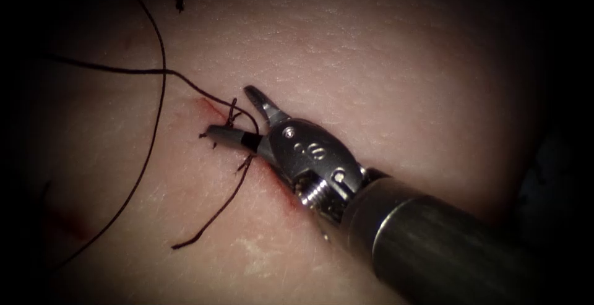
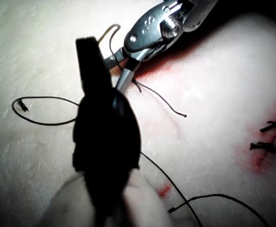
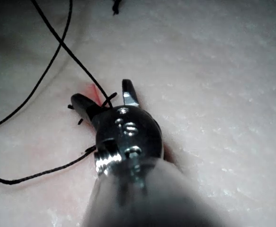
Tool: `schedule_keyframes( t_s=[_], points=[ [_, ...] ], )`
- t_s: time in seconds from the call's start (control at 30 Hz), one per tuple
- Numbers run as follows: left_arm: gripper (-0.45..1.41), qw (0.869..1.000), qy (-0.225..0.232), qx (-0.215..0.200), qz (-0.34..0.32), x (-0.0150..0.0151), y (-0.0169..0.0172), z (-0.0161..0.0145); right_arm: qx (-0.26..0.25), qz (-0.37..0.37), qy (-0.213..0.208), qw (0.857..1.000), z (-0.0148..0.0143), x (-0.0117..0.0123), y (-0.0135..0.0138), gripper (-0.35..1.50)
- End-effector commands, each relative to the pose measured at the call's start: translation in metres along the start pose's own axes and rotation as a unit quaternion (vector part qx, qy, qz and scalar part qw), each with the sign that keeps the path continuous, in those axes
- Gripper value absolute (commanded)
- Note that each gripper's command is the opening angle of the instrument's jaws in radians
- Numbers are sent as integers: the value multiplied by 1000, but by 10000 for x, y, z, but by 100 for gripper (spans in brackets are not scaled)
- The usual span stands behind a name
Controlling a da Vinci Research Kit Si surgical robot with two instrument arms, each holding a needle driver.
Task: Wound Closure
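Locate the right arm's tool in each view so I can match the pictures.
Endoscope view: right arm's tool, jaws open astride the knot on the cut.
Left wrist view: the same tool, beyond the left arm's tool.
Right wrist view: its own jaws, seen from behind.
Shared landmark: the thread at the knot.

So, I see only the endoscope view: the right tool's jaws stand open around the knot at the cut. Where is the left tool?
Observer: The left wrist view shows the left tool in front of the right tool, nearer that camera; it is outside the endoscope view.
Operator: Are there other stitches?
Observer: Yes. Two finished stitches with short cut ends lie farther along the tissue.
Operator: Does the right tool hold the thread?
Observer: No. From behind, the right wrist view shows the thread passing between its open jaws, not clamped.
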Motion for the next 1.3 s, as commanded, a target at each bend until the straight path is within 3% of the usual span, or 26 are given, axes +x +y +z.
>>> schedule_keyframes(
  t_s=[0.03,0.6,0.73,0.77,0.8,0.83,0.87,1.03,1.23,1.3],
  points=[
    [-45,1000,-1,-1,-1,-6,8,1,3,-3,2,1000,12,-5,-7,138],
    [-45,999,32,-15,-1,23,40,-14,14,-35,7,999,35,-6,-30,135],
    [-45,999,36,-17,-2,30,47,-14,14,-34,8,999,33,-5,-31,123],
    [-45,999,36,-17,-2,31,48,-14,12,-37,9,999,32,-5,-32,109],
    [-45,999,37,-18,-2,32,48,-14,8,-37,9,999,31,-5,-33,79],
    [-45,999,38,-18,-2,32,49,-14,9,-37,9,999,29,-5,-34,14],
    [-45,999,38,-19,-2,32,49,-14,4,-36,6,999,25,-5,-35,-35],
    [-45,999,41,-22,-2,31,48,-16,-38,-45,-11,998,16,-3,-33,-35],
    [-45,999,38,-22,-2,26,44,-19,-25,-44,-6,999,4,-2,-25,-35],
    [-45,999,35,-20,-2,24,43,-20,-19,-44,-3,999,-3,-2,-23,61]
  ],
)
